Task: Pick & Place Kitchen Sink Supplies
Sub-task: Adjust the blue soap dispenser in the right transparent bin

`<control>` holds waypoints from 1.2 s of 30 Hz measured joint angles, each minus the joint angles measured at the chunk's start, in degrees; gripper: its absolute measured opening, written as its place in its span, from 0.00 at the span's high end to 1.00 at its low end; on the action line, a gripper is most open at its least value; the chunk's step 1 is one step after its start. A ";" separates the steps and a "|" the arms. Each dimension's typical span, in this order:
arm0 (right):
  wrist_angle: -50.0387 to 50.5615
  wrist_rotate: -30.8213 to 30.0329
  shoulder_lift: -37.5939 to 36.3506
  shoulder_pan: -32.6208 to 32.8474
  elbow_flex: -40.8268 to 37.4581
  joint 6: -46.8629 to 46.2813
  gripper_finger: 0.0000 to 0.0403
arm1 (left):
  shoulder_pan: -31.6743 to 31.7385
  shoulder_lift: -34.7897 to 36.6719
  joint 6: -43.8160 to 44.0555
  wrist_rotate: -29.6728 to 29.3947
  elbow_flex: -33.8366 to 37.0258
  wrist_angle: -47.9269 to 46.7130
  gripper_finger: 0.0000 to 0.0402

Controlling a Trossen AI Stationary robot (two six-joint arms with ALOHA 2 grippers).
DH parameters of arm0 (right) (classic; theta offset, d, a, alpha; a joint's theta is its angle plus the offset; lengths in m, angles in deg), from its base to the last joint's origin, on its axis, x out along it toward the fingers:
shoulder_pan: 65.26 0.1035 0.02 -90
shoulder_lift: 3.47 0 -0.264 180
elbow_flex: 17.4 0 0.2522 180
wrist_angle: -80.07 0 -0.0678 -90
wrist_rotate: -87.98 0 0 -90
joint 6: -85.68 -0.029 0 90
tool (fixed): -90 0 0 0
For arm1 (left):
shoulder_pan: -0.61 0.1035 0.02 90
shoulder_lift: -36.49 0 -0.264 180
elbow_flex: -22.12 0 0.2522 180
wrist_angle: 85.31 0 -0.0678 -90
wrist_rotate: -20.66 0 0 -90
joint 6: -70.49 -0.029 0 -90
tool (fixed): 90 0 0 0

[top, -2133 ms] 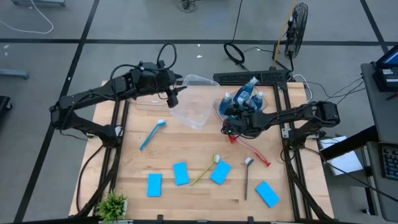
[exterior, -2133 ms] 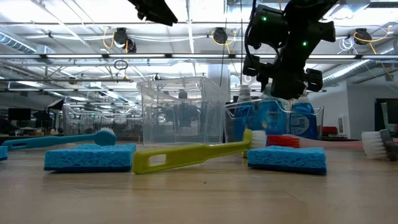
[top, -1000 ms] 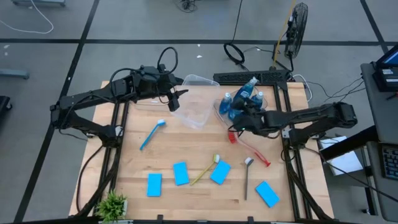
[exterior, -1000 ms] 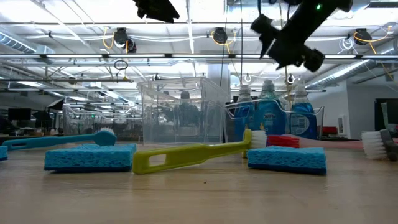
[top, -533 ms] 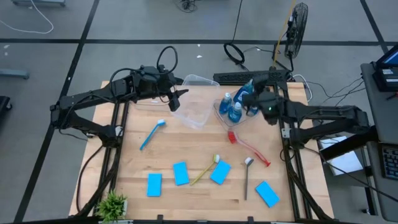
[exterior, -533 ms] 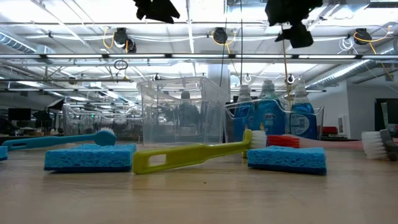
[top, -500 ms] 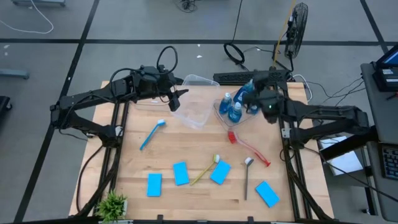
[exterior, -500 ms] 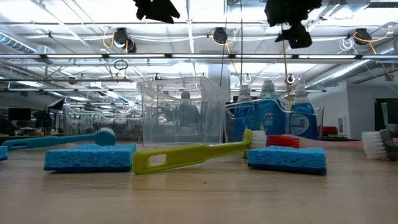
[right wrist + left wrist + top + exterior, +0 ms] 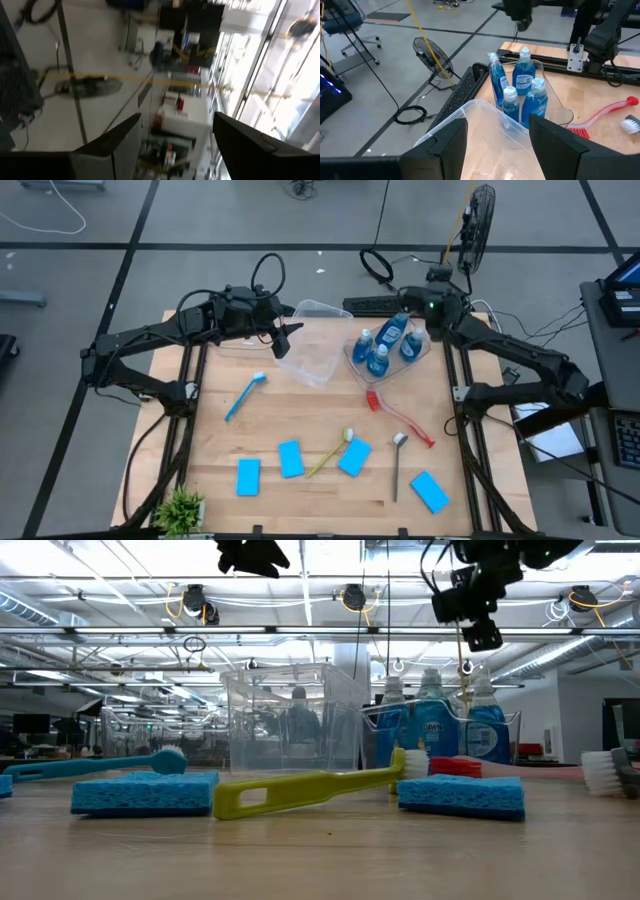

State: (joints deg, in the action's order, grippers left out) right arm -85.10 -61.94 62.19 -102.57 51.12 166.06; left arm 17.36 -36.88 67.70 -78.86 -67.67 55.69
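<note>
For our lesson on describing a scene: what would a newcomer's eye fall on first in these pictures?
Probably the four blue bottles standing together in a clear tub at the table's far right. Next, the bright blue sponges scattered along the near edge, and the red brush lying just in front of the bottles.

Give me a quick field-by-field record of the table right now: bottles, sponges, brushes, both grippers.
bottles: four blue-liquid bottles standing together in a clear tub at the far right
empty tub: second clear tub beside it, nothing inside
sponges: four blue sponges loose on the near half of the table
brushes: blue brush, yellow brush, grey brush, red brush, all on the table
left gripper: open, fingers raised well above the empty tub
right gripper: open, empty, raised above the bottles
</note>
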 joint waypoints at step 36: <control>36.04 65.75 8.16 -25.20 17.70 -68.31 0.42 | 6.82 0.00 -4.75 0.67 -0.02 0.09 0.47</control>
State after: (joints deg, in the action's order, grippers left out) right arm -49.06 3.81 70.35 -127.77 68.83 97.75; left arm 24.18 -36.88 62.95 -78.19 -67.69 55.78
